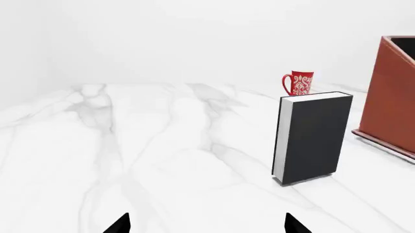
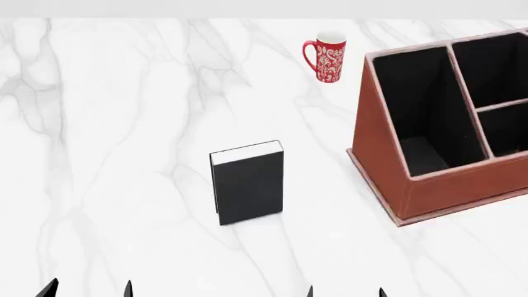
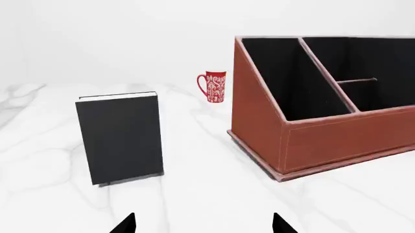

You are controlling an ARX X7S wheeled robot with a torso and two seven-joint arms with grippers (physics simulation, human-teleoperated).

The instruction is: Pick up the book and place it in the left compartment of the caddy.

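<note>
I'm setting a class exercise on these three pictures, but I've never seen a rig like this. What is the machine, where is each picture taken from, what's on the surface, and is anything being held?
These are simulator renders of a two-armed robot. One picture looks down from its head; the others come from cameras beside each gripper. The black points at the bottom edges are fingertips: the left gripper and right gripper, both open and holding nothing. On the white marble table a black book stands upright. Right of it sits a reddish-brown caddy; its long left compartment looks empty. A red patterned mug stands farther back.
</note>
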